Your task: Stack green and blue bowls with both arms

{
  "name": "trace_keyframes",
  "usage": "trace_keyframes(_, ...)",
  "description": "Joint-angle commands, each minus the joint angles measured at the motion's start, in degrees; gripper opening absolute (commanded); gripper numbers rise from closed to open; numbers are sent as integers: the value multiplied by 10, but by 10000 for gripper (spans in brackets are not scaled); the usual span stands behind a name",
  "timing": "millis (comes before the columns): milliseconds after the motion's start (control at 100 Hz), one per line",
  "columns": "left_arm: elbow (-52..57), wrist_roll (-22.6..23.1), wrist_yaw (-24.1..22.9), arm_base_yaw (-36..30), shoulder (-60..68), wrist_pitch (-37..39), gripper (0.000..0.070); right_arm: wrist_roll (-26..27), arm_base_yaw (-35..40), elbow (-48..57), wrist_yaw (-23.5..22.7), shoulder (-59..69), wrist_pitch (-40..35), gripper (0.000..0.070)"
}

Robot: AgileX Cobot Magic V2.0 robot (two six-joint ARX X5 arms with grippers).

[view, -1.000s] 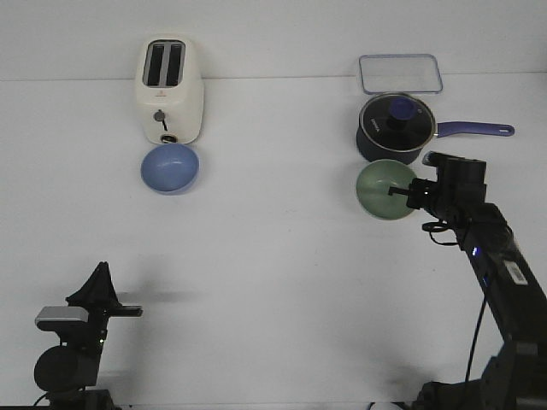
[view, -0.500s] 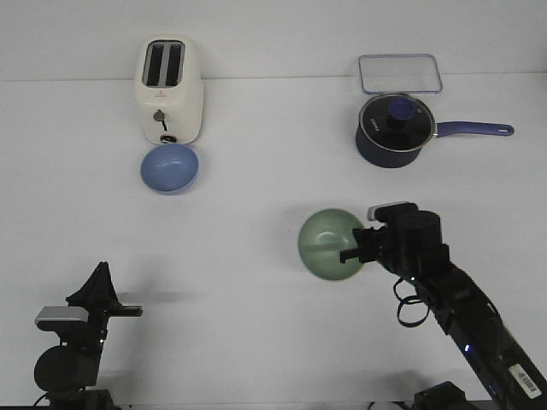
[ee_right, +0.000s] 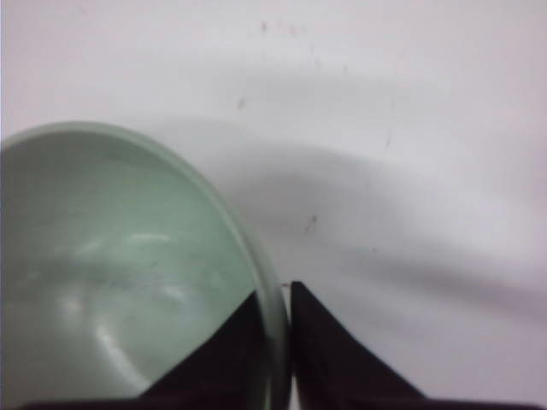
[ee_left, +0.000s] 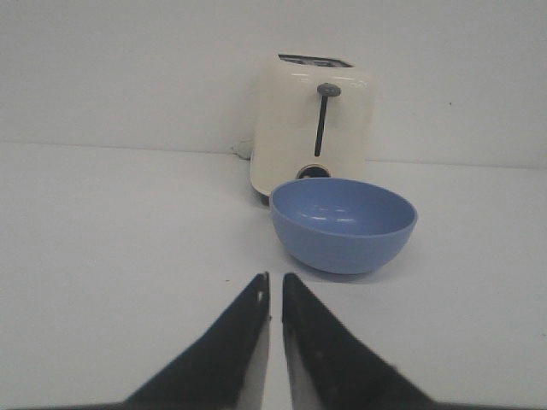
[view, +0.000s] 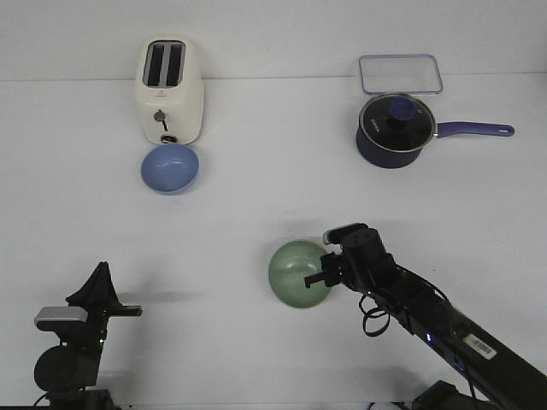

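Observation:
The pale green bowl (view: 297, 273) is held by its rim in my right gripper (view: 322, 275), near the middle of the table toward the front. In the right wrist view the bowl (ee_right: 120, 273) fills one side, its rim pinched between the two black fingers, and my right gripper (ee_right: 275, 295) is shut on it. The blue bowl (view: 170, 167) sits upright on the table just in front of the toaster, at the back left; it also shows in the left wrist view (ee_left: 344, 224). My left gripper (ee_left: 273, 280) is shut and empty, well short of the blue bowl, low at the front left (view: 101, 295).
A cream toaster (view: 169, 90) stands behind the blue bowl. A dark blue lidded saucepan (view: 394, 130) with its handle pointing right sits at the back right, with a clear plastic container (view: 400, 73) behind it. The table (view: 256, 213) is white.
My right arm has carried the green bowl from beside the saucepan at the back right toward the front and left, to the middle of the table. The left arm has not moved.

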Motion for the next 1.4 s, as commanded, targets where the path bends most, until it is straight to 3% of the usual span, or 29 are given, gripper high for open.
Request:
trace_keyframes(0, -11, -34, 3, 1, -1, 7, 14, -3, 5, 5, -5, 12, 10, 204)
trace_keyframes(100, -10, -82, 3, 1, -1, 6, 13, -3, 5, 5, -6, 10, 16, 268)
trace_keyframes(410, 5, -252, 2, 1, -1, 3, 12, -30, -70, 7, -3, -120, 19, 267)
trace_keyframes(550, 32, -299, 3, 0, 3, -43, 13, -41, -118, -28, 15, -197, 32, 266)
trace_keyframes(740, 108, -294, 17, 1, 71, -117, 15, -41, -149, -152, 31, -314, 124, 264)
trace_keyframes(1160, 353, -185, 68, 0, 532, -96, 21, -37, -154, -198, 38, -357, 116, 265)
trace_keyframes(1220, 389, -177, 76, 1, 591, -91, 80, -37, -154, -198, 38, -358, 113, 265)
trace_keyframes(1320, 451, -175, 76, 1, 693, -81, 351, -38, -154, -198, 38, -357, 106, 265)
trace_keyframes(1390, 491, -175, 76, 1, 754, -80, 473, -38, -154, -198, 38, -357, 106, 265)
